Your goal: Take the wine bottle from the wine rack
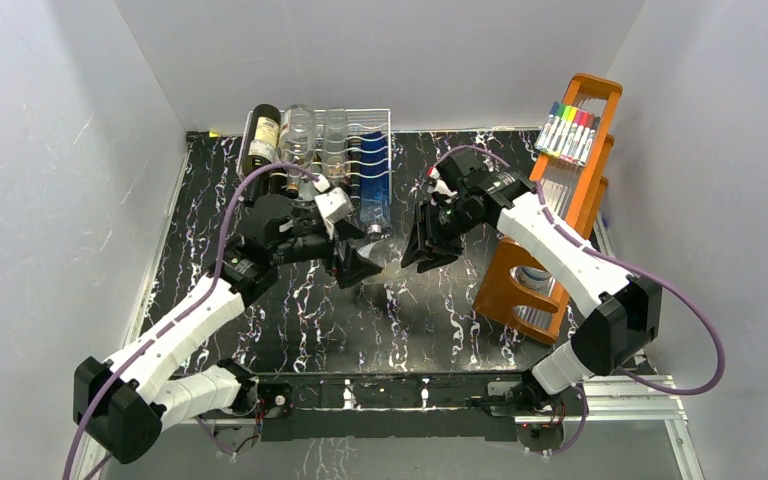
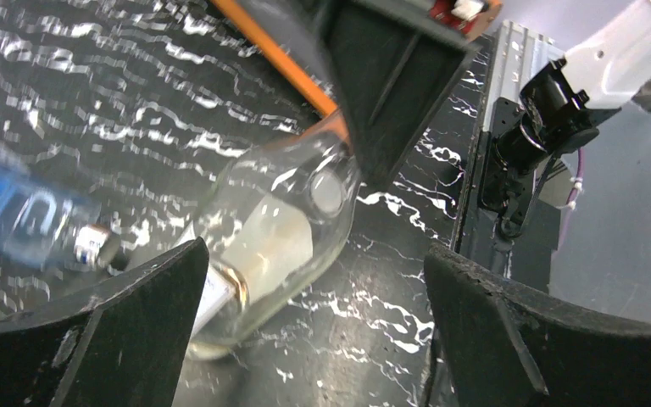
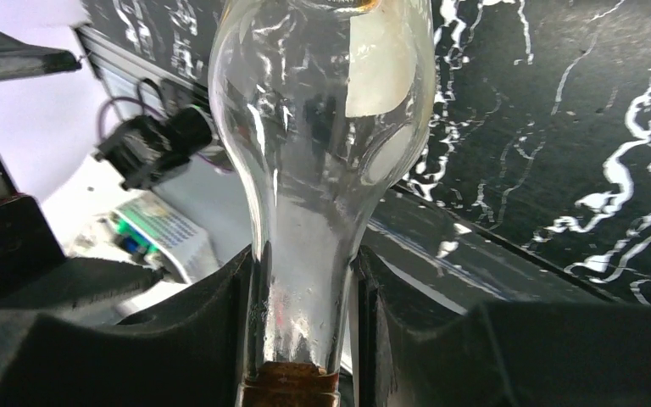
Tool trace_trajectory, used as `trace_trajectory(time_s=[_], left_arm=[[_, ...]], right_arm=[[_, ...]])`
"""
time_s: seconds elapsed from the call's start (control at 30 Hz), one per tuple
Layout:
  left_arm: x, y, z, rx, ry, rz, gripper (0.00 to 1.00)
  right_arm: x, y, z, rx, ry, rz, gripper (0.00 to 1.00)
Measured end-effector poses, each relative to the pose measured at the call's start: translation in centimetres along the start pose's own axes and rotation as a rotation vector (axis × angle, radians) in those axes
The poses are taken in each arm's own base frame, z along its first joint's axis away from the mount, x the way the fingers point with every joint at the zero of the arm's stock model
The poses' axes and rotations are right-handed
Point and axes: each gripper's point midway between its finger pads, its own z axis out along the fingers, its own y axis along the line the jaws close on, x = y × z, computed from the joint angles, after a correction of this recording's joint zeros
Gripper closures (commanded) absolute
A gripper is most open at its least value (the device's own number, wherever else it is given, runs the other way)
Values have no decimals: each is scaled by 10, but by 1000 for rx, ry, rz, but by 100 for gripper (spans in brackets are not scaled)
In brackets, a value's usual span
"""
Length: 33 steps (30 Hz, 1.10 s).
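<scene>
Starting at the near edge: the left gripper (image 1: 358, 262) is out over the middle of the table (image 1: 440, 330), its fingers (image 2: 93, 339) spread wide with nothing between them. Its camera looks straight at the wine bottle (image 2: 271, 242), just beyond the open fingers.

The right gripper (image 1: 426, 245) is just past it, facing it. Its pads (image 3: 195, 339) are pressed onto the bottle's neck from both sides. Glass fills the gap, and there is a brown band at the lip. Looks like a firm clamp.

The bottle is clear glass with a pale label on one side, and it looks empty. It is tilted between the two grippers, over the black marbled table and out of the wine rack (image 1: 385, 118). Cannot tell whether its base touches the tabletop.

Handling, my guess:
- Stiff and smooth, likely slippery against the pads.
- Breakable if dropped or knocked.
- Light enough when empty, but most of the weight sits in the body, away from the neck grip, so it may pivot or slide.
- The neck is the narrow place a gripper can close round. The body looks to need a wide-open hold, best near the shoulder.

Farther back, the wine rack stands against the back wall. A dark bottle (image 1: 263, 140), some clear ones and a blue bottle (image 1: 370, 165) lie in it. An orange rack (image 1: 560, 220) with markers (image 1: 568, 130) stands off to the right and is not part of this job.
</scene>
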Motion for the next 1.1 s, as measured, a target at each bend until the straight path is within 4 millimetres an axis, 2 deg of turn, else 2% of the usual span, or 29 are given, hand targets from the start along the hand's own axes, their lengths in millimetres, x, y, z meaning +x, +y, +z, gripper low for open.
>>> trace_trajectory(time_s=[0.2,0.37,0.57,0.8,0.9,0.97,1.1], left_arm=[[-1,-25,43,149,-32,154,2],[29,-41,74,242,14,250,2],[48,-39,85,234,-14,352,3],[60,-28,105,170,-36,386,2],[63,-26,112,149,-44,391,9],[65,-24,114,131,-53,388,19],[75,-21,112,100,-64,382,39]], right_arm=[[4,-16,4,79,42,-130,100],[5,-29,3,129,54,-207,100],[10,-43,3,175,100,-257,100],[8,-36,0,179,90,-323,100],[9,-28,0,180,88,-364,99],[12,-24,3,187,93,-395,97],[17,-23,15,217,116,-428,84]])
